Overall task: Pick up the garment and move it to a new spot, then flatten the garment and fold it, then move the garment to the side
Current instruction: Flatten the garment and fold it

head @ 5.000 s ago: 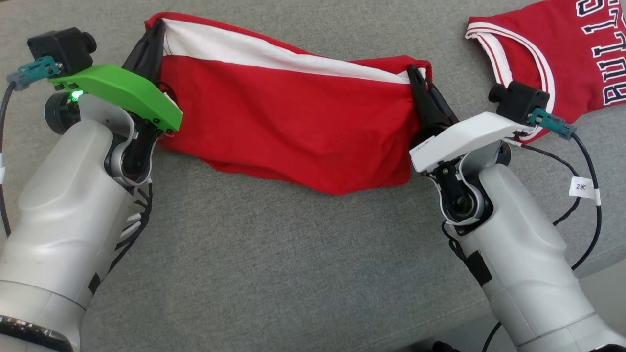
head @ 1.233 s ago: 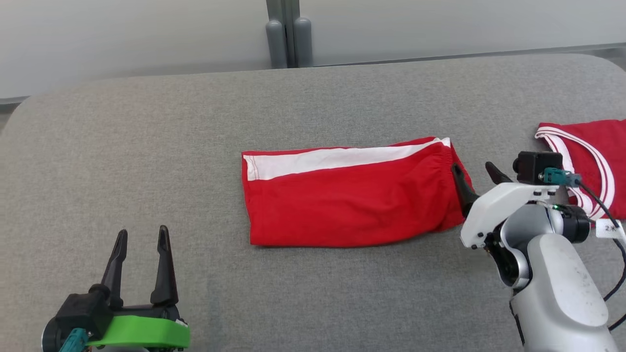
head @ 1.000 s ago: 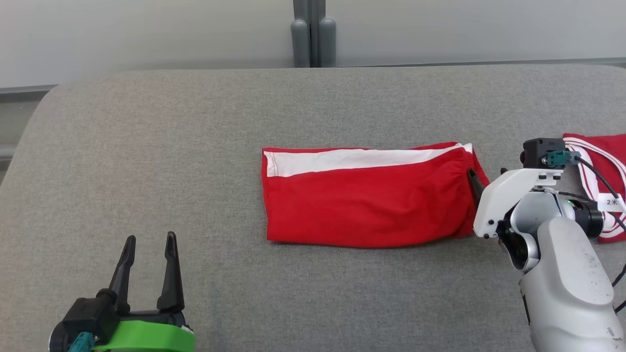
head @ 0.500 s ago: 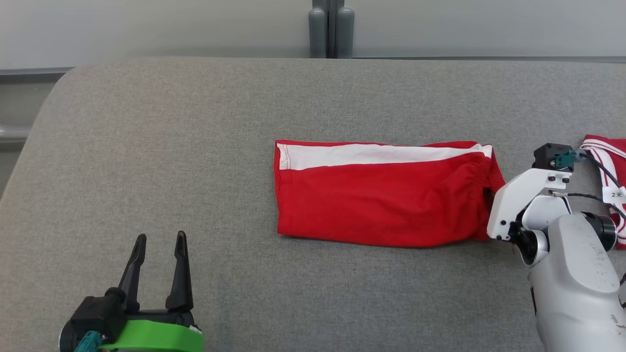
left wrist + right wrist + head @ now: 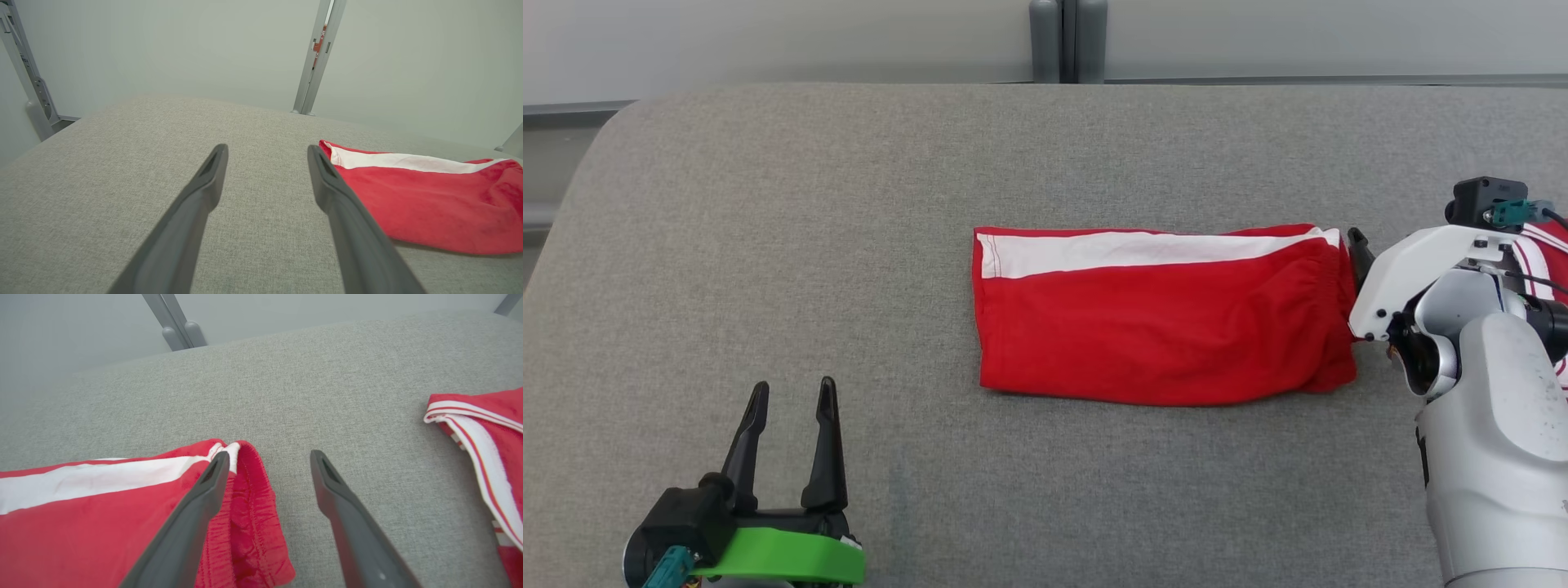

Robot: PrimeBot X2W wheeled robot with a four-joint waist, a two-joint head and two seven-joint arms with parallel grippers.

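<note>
Right arm (image 5: pixel 1486 392) beside the garment (image 5: pixel 1160 327) — jaws spread wide.

garments: 2 red, folded garment (image 5: pixel 1160 327) left of right pincer (image 5: pixel 267 457), trimmed garment (image 5: pixel 490 402), perhaps a jersey, right of it | pincers: 2 | bench (image 5: pixel 849 204): 1

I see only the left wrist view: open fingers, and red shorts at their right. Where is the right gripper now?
Observer: The right gripper is at the waistband end of the red shorts, fingers open, holding nothing.
Operator: Is a finger on the cloth?
Observer: One finger is over the waistband, the other over bare grey cushion; contact I cannot tell.
Operator: Is another thing near?
Observer: Yes, a red jersey with white trim lies apart, beyond the gripper.
</note>
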